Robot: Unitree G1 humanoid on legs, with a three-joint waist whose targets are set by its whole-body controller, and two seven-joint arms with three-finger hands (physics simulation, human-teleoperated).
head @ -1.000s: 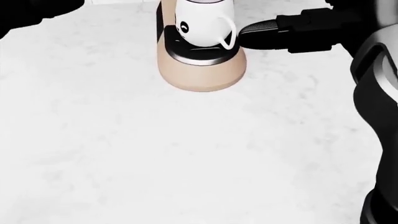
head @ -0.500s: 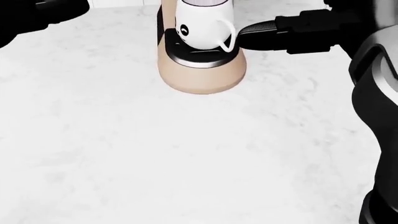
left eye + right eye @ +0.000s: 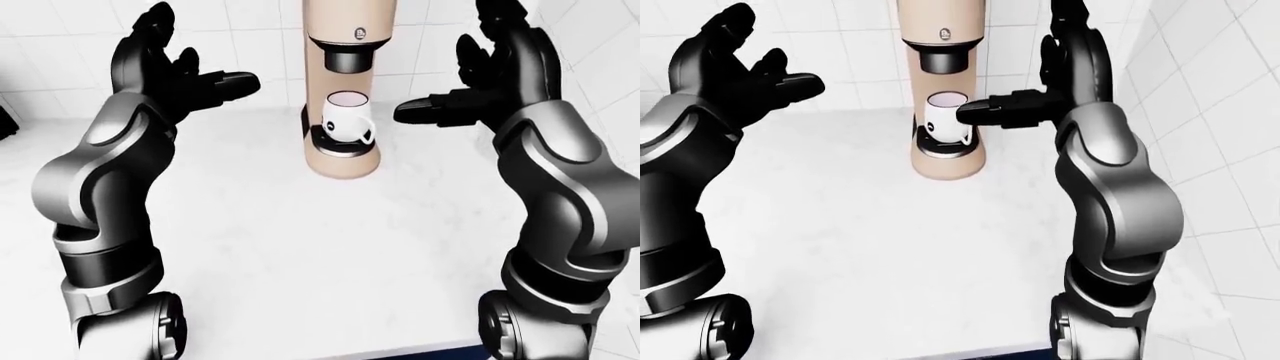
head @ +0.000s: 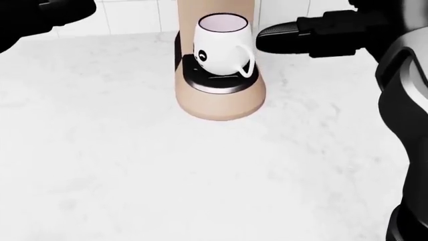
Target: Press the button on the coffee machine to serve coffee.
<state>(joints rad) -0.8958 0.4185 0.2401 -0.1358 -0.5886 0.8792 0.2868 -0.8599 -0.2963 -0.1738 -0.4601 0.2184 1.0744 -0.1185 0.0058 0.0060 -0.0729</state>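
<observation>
Hands are both up in the air, one on each side of the coffee machine. On the left of the left-eye view, the left hand (image 3: 165, 64) is held high with its fingers spread apart, and it holds nothing. It is well apart from the machine.

In the middle stands the coffee machine (image 3: 342, 90), tall and tan, on the white counter (image 3: 300, 247) close to the tiled wall (image 3: 240, 45). A white mug (image 3: 347, 124) sits on its dark tray, right under the spout. The small round button (image 3: 360, 33) is near the top of the machine, above the spout.

On the right, the right hand (image 3: 480, 82) is open too. One finger sticks out toward the mug, close to it, but I cannot tell if it touches. This hand is lower than the button.

I think the machine is hard, heavy and smooth, so it should not tip from a soft push. The button looks tiny, so one fingertip should press it straight in. The mug looks light and could slide or fall if a finger bumps it, so the hand should go up over it.
</observation>
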